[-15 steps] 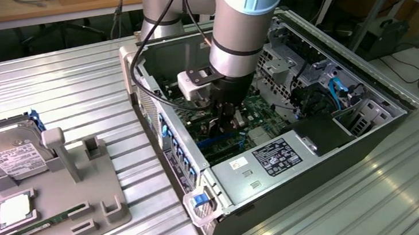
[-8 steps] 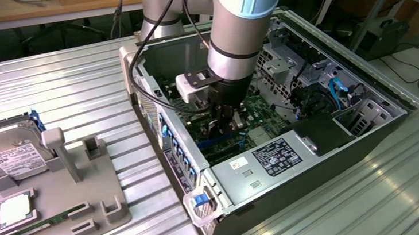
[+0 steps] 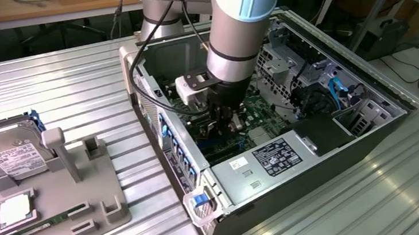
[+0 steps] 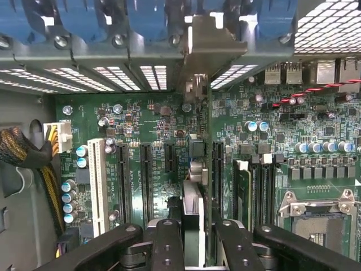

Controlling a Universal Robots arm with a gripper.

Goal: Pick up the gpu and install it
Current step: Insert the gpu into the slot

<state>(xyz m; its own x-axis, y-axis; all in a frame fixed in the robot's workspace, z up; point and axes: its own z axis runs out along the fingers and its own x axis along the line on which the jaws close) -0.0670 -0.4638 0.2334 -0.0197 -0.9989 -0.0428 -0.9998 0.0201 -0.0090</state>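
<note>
The gripper (image 4: 194, 240) is seen closed on the gpu (image 4: 196, 169), a thin card held on edge between its black fingers (image 4: 164, 243). The card is held low over the green motherboard (image 4: 282, 141), lined up with the black slots (image 4: 145, 175), its metal bracket (image 4: 211, 45) reaching the case's rear wall. In the exterior view, the arm (image 3: 236, 34) is lowered into the open computer case (image 3: 351, 156); a grey tray (image 3: 86, 193) holding a hard drive (image 3: 9, 151) lies at that view's left.

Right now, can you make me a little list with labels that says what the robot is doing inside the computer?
Place: open computer case on a metal table
Gripper: down inside the case, shut on the gpu
Gpu: edge-on, upright over the green motherboard, bracket end by the rear slots
Stand: holds the hard drive and memory stick
</note>
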